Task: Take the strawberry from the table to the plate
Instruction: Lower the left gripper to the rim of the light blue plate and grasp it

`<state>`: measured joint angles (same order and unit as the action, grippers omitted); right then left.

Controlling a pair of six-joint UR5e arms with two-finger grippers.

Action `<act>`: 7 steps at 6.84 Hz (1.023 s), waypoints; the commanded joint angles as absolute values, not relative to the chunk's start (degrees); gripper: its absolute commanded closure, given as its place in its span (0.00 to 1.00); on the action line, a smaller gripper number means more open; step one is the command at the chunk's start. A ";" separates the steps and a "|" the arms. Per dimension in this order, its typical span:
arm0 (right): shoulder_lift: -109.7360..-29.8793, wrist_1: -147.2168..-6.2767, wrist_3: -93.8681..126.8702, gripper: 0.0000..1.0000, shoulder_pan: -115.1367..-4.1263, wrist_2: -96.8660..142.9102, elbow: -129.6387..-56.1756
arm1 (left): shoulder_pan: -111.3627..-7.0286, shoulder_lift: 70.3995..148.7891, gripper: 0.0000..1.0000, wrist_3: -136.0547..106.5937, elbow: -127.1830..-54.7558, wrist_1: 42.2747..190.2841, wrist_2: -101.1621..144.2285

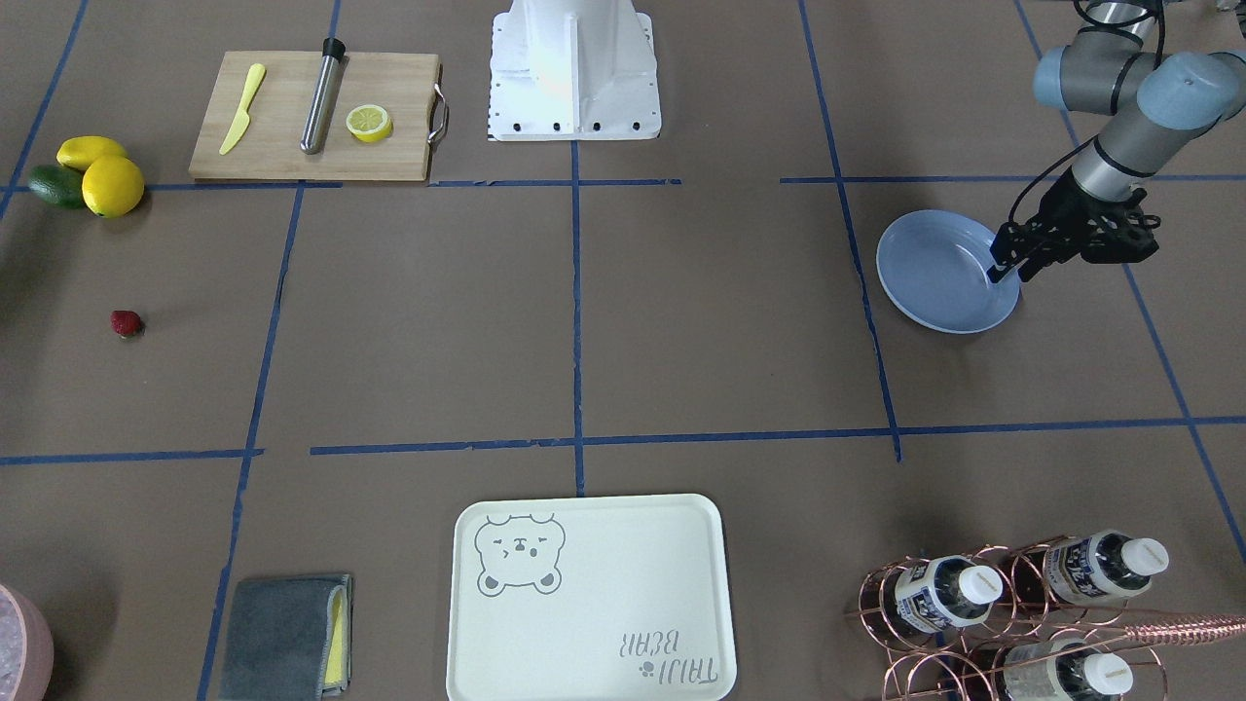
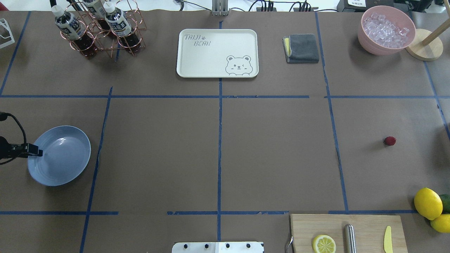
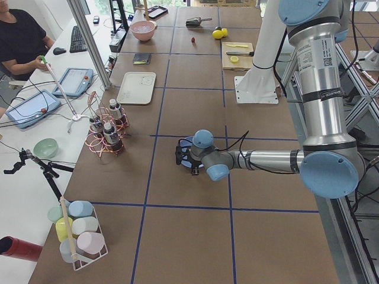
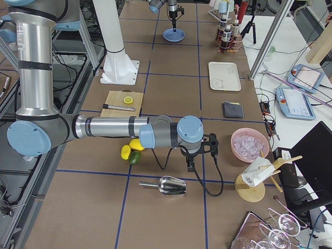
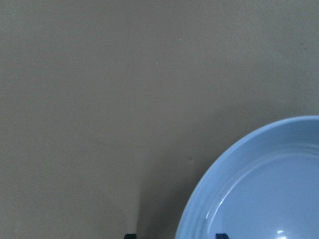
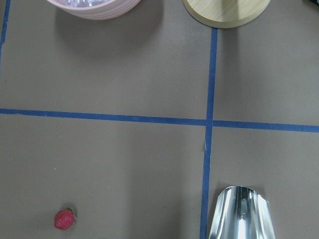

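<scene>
A: Strawberry, where?
B: The strawberry lies on the table, left-middle of the front-facing view and right-middle of the overhead. It sits by itself inside a grid square. Two lemons and a green fruit sit above it in the front-facing frame, near but apart from it
A: Plate?
B: The plate is light blue, at the right-middle of the front-facing view and the left-middle of the overhead. It's well apart from the berry, with most of the table between them
A: Left gripper?
B: The left gripper is at the plate's rim, on the plate's right edge in the front-facing frame. The left wrist view shows two dark fingertips at the bottom edge, spread. One is over bare table, the other over the plate's inside, with the rim between them. Can't tell if they touch the rim
A: Right gripper?
B: The right gripper shows only in the exterior right view, about centre frame, pointing down over the table. It's near the lemons and a metal scoop. Its fingers are spread. Its wrist view has the berry in the lower left corner and the scoop at the lower right
</scene>
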<state>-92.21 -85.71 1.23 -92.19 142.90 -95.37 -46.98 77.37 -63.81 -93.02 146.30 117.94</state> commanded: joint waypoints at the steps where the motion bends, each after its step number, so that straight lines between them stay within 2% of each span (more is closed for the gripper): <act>1: -92.29 -85.78 1.23 0.00 -92.20 142.91 -95.45 | -46.93 77.26 0.88 -63.81 -93.25 146.16 118.38; 2: -92.37 -85.78 1.23 0.00 -92.20 142.91 -95.54 | -46.93 77.26 1.00 -63.81 -93.69 146.16 118.56; 4: -92.37 -85.87 1.23 0.00 -92.20 142.91 -95.45 | -47.54 75.51 1.00 -63.72 -96.30 145.99 119.78; 5: -92.46 -85.78 1.23 0.00 -92.20 142.91 -95.36 | -48.24 73.24 1.00 -63.72 -101.29 145.64 126.58; 7: -92.29 -85.78 1.23 0.00 -92.20 142.74 -95.27 | -57.00 73.73 1.00 -63.63 -102.57 145.46 134.55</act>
